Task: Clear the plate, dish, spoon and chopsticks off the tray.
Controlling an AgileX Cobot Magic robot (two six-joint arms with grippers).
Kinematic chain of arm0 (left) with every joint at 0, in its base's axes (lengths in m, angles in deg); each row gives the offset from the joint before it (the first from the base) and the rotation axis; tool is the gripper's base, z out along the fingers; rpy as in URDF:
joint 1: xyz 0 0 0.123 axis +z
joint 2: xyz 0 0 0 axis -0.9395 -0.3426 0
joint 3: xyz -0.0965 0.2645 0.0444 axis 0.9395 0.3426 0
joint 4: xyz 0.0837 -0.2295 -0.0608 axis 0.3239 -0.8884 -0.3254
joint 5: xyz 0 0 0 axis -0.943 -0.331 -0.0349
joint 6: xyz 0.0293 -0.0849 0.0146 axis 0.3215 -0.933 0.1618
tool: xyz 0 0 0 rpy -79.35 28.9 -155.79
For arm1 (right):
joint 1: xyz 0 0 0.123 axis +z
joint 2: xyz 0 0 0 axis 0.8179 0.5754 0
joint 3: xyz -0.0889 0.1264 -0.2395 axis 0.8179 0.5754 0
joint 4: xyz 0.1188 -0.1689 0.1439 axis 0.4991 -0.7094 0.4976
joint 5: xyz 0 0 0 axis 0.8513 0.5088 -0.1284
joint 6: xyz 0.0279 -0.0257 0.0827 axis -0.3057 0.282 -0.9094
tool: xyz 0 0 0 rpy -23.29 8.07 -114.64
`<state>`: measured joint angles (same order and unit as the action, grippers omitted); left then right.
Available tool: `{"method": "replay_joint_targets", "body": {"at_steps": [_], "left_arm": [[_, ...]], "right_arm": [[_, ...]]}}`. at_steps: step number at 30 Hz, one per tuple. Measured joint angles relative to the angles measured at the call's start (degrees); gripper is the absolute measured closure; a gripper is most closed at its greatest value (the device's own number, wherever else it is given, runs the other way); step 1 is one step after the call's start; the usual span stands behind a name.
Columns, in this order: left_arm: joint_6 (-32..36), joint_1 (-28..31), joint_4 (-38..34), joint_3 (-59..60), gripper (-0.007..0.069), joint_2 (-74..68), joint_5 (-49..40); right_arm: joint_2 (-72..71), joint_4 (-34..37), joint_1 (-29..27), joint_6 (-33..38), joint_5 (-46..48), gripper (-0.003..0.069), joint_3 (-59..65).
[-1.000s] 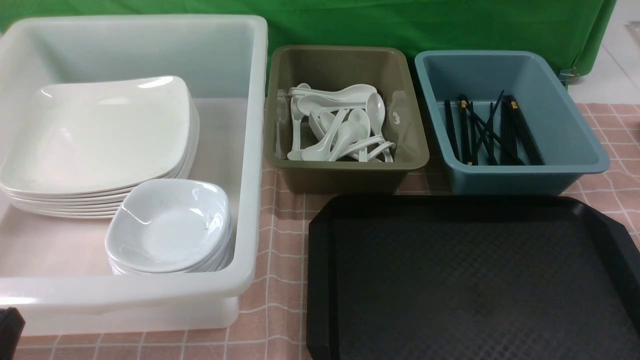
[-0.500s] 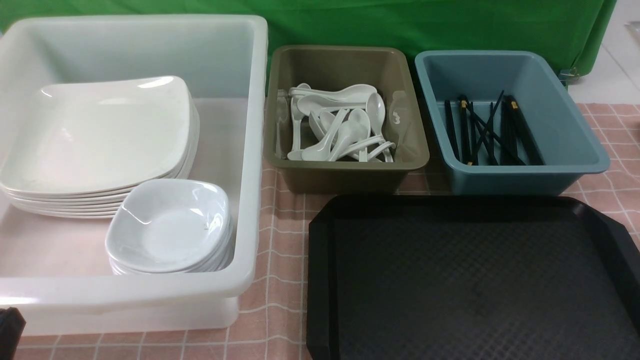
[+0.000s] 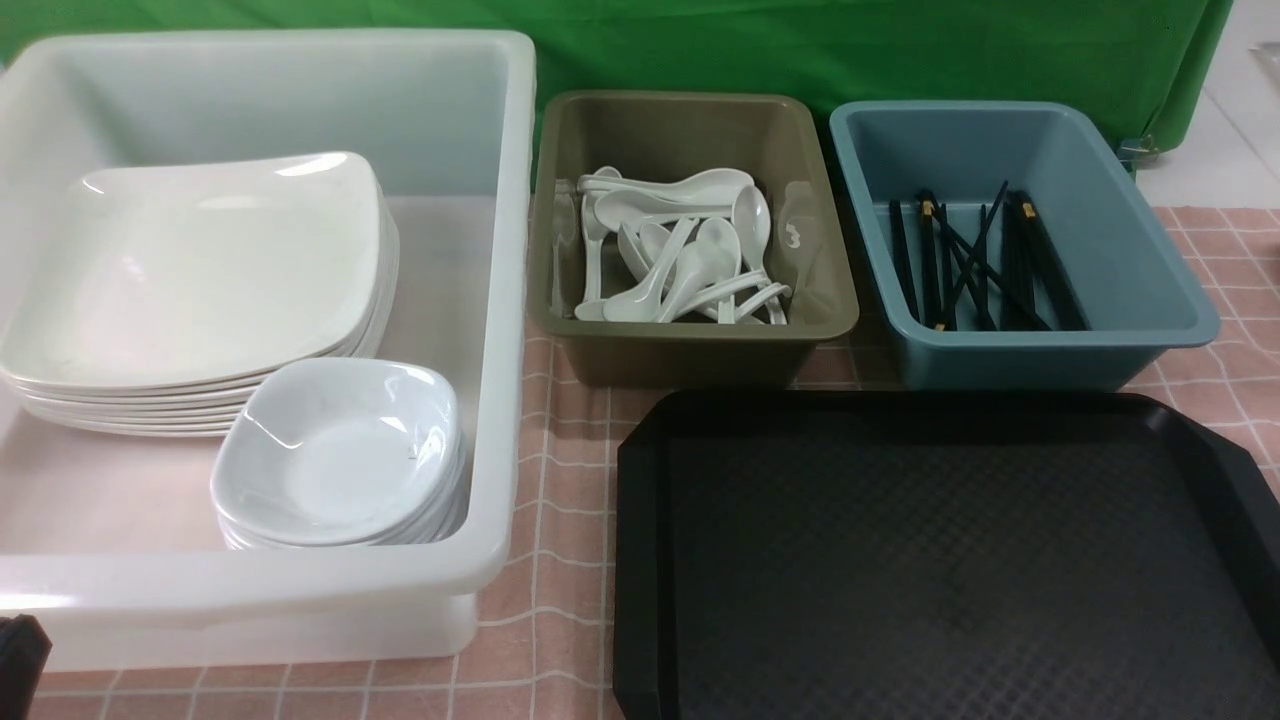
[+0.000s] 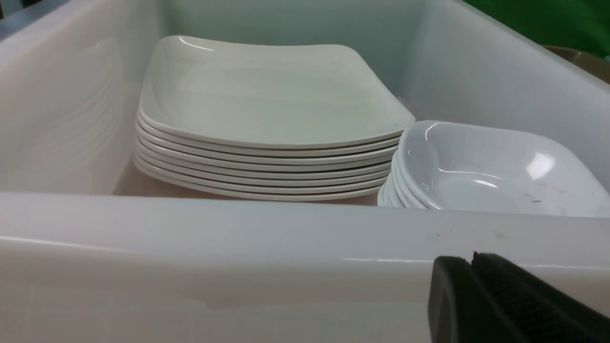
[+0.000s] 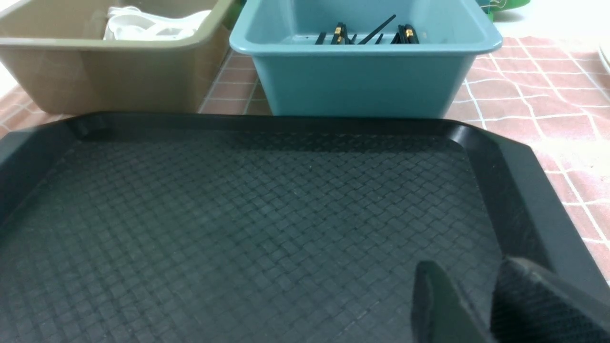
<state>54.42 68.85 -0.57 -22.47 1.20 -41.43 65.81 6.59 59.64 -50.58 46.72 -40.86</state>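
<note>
Tray [image 3: 950, 560] on table, near right, surface bare. Plate stack [image 3: 200, 280] and dish stack [image 3: 340, 450] in white tub [image 3: 500, 300]. Spoons [image 3: 680, 260] in olive tub [image 3: 690, 350]; chopsticks [image 3: 975, 265] in blue tub [image 3: 1050, 350]. Left tool [image 4: 472, 267] clenched, empty, outside white tub's near wall. Right tool [image 5: 469, 286] over tray, jaws parted, grasping nothing.

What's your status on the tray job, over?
Left pincer shut, holding nothing, outside the white tub. Right pincer open, low over the tray. Tray bare in every view. Nothing in the way.
</note>
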Motion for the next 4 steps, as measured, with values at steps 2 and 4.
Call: {"method": "replay_joint_targets", "body": {"at_steps": [2,4], "left_arm": [[0.0,0.0,0.0,0.0,0.0604,0.0,0.0],[0.0,0.0,0.0,0.0,0.0604,0.0,0.0]], "right_arm": [[0.0,0.0,0.0,0.0,0.0,0.0419,0.0],[0.0,0.0,0.0,0.0,0.0,0.0419,0.0]]}}
